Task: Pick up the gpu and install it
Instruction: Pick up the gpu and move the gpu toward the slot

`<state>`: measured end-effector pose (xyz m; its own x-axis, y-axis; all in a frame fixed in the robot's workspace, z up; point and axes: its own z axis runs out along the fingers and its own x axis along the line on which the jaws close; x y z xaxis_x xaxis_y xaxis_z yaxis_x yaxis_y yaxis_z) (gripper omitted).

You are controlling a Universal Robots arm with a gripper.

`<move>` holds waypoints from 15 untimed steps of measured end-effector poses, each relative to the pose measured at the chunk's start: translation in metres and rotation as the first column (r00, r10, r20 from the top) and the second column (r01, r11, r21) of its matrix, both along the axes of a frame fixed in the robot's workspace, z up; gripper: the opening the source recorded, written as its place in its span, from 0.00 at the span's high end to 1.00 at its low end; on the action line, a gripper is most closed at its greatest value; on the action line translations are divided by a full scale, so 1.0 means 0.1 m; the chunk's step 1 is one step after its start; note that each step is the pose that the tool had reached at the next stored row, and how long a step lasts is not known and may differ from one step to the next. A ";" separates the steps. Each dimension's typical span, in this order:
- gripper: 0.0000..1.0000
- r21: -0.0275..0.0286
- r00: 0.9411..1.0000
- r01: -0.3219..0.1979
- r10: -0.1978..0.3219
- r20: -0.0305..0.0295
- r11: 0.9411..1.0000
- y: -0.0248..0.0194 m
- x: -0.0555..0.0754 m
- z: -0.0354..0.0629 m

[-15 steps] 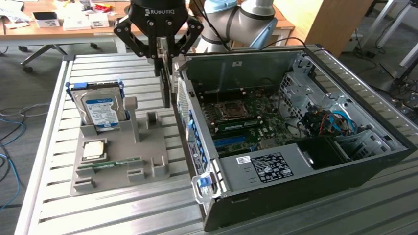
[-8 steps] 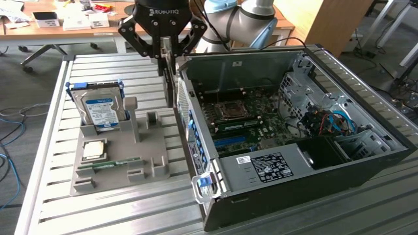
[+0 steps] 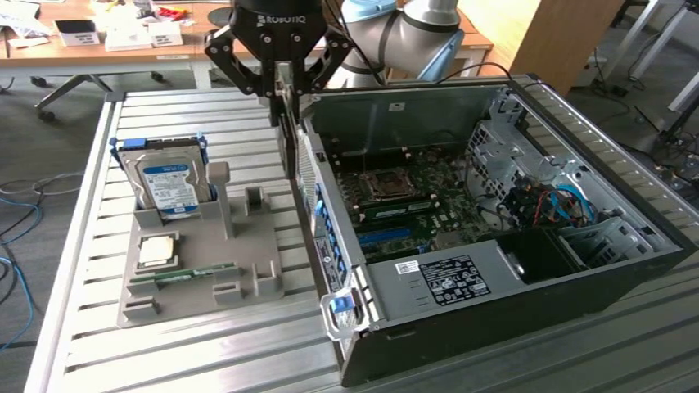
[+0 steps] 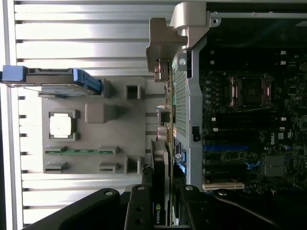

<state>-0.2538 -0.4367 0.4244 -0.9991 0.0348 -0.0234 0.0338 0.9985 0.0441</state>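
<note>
Setting: robotics lab or workshop, probably inside an office-type room.
Equipment: robot arm with pincer above a slatted metal surface.
Workpiece: open computer case, with a grey parts fixture alongside.
Background: wooden desks carrying small boxes; loose cables on the floor.

Item one: gripper, marked ROBOTIQ in white on its black body. Item two: gpu, NVIDIA logo on its edge. Item three: motherboard, DELL mark; labels on hard drive and power supply illegible.
</note>
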 end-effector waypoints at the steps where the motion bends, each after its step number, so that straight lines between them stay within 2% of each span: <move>1: 0.73 0.000 1.000 0.000 0.000 0.000 1.000 0.000 0.01 0.000; 15: 0.73 0.000 1.000 0.000 0.000 0.000 1.000 0.000 0.09 0.000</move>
<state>-0.2448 -0.4367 0.4244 -0.9991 0.0348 -0.0234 0.0337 0.9985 0.0442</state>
